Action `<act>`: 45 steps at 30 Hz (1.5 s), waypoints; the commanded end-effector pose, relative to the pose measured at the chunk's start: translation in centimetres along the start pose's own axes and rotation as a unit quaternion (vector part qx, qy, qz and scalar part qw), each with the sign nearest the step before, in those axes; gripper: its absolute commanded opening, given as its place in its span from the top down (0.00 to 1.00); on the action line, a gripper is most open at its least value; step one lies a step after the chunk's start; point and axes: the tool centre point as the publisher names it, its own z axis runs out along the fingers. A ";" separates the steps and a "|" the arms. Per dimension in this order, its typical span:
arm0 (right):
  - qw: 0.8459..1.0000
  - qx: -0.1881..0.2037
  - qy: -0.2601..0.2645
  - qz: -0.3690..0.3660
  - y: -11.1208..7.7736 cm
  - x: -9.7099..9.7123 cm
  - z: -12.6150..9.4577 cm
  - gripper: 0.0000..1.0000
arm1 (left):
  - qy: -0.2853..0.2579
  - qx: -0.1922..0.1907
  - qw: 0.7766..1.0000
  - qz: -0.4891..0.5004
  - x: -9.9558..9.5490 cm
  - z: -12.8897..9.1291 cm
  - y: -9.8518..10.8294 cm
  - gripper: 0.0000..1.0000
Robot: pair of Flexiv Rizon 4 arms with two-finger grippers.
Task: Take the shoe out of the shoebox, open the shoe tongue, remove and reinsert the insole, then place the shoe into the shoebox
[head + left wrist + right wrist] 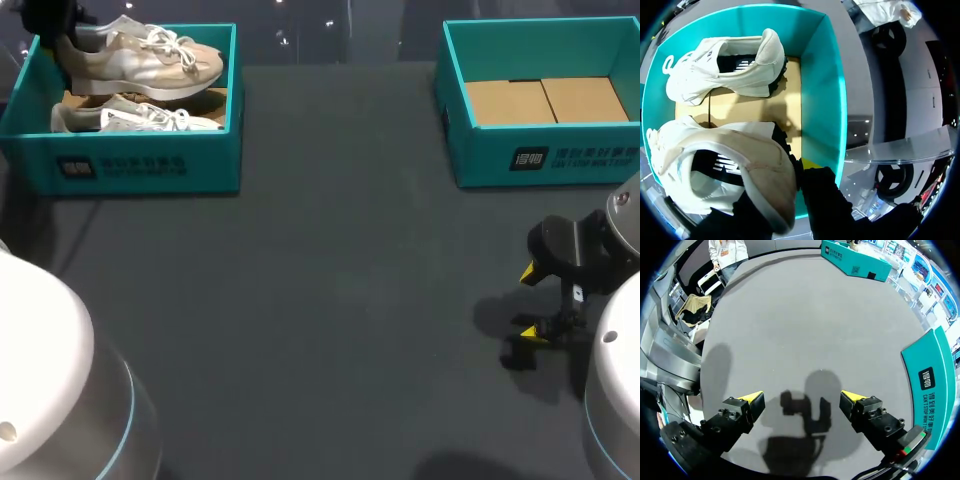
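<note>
A beige and white shoe (150, 60) hangs tilted above the left teal shoebox (140, 165), toe pointing right. My left gripper (60, 38) is shut on its heel. In the left wrist view the heel collar of the held shoe (730, 165) sits between the fingers of the left gripper (787, 197), and one yellow tip shows beside the heel. The second shoe (725, 70) stands upright on the box's cardboard floor (755, 105). My right gripper (530, 300) hovers open low over the table at the front right, with nothing between its fingers (752, 397).
A second teal box (545, 155) with a bare cardboard bottom stands at the back right, just beyond the right gripper; its wall (935, 385) shows beside that gripper. The dark grey tabletop (330, 300) stretches between the two boxes.
</note>
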 end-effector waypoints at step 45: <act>1.000 0.000 -0.002 0.000 0.0 0.2 -0.1 0.00 | -0.029 0.002 0.999 0.018 -2.0 5.3 0.8 0.49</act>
